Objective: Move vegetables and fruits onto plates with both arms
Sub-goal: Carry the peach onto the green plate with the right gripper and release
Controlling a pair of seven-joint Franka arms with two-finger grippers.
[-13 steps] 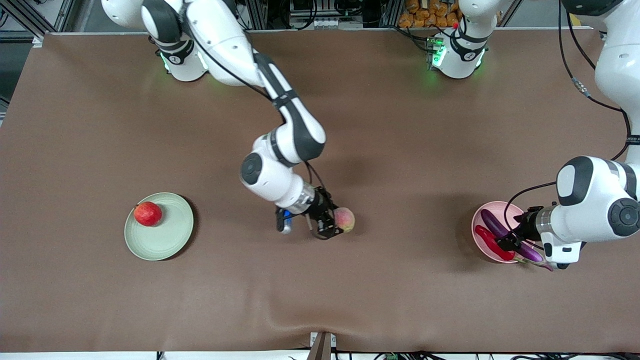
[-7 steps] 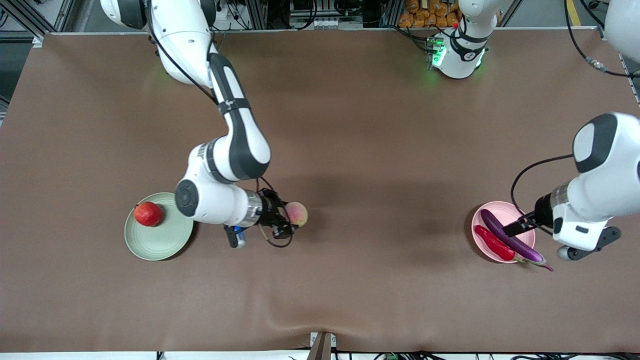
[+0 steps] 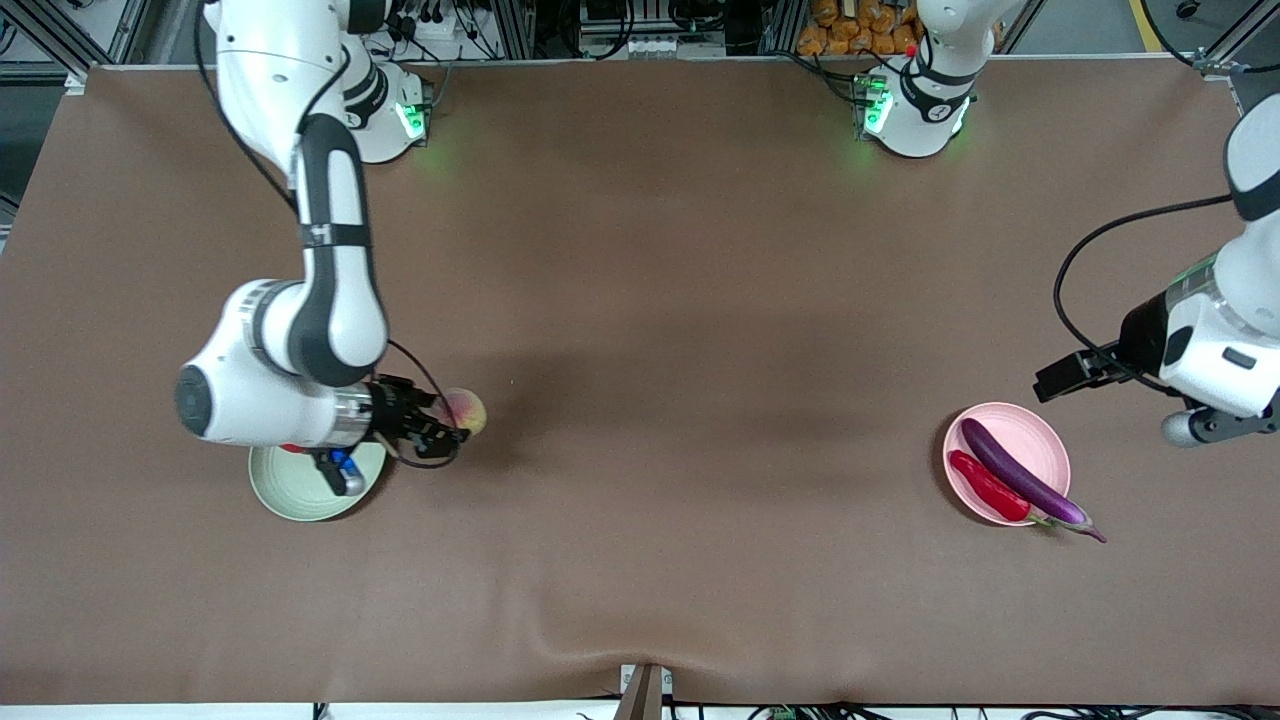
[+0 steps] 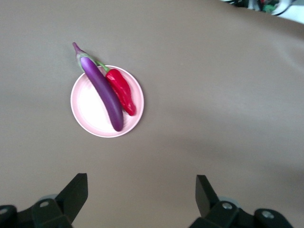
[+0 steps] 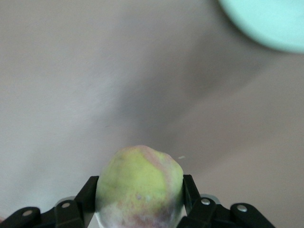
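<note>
The right tool [image 3: 447,428] was clamped on the peach [image 3: 466,410], carried above the tabletop [image 3: 700,300] just beside the green plate [image 3: 300,495], toward the right arm's end. The arm's wrist covered most of that plate, so only a sliver of the apple could be made out. Released short of the rim, the round peach could roll away. The left tool [image 4: 140,190] hung spread and empty above the pink plate [image 3: 1040,432], which held the eggplant [image 3: 1020,485] and chili [image 3: 988,486].
</note>
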